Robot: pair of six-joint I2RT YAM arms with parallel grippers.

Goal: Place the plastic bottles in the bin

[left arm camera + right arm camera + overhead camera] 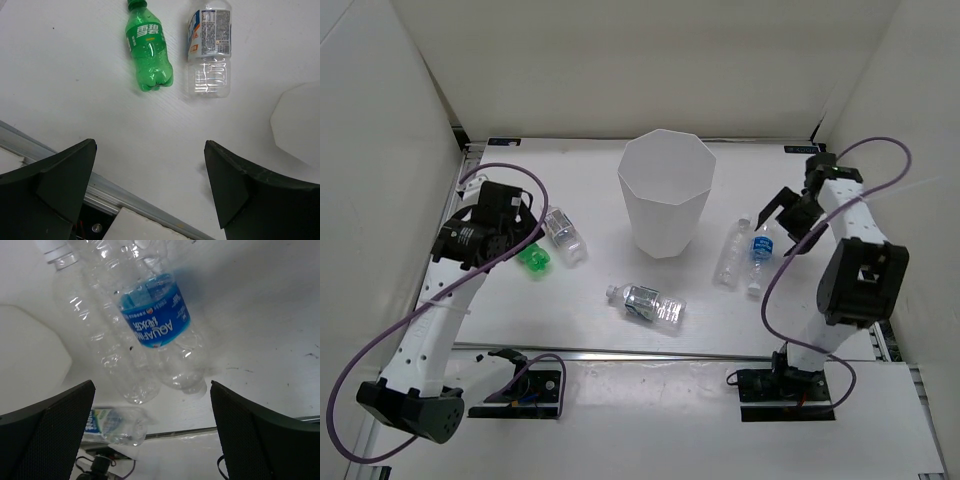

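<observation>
Bring your right gripper [152, 432], jaws wide and empty, down square across the blue-labelled bottle [155, 322] lying at four o'clock from the faceted white bin [665, 228]. Close on its ribbed middle, since thin glossy plastic likely buckles and slips. Your left gripper [150, 190], equally wide and empty, hovers near the green bottle [148, 52] at eight o'clock.

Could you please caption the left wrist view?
Open left gripper above a green bottle and a clear bottle, side by side.

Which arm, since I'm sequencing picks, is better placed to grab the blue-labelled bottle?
Probably right: the open right gripper hovers beside the blue-labelled bottle, which fills its wrist view; the left gripper sits beyond the bin.
</observation>
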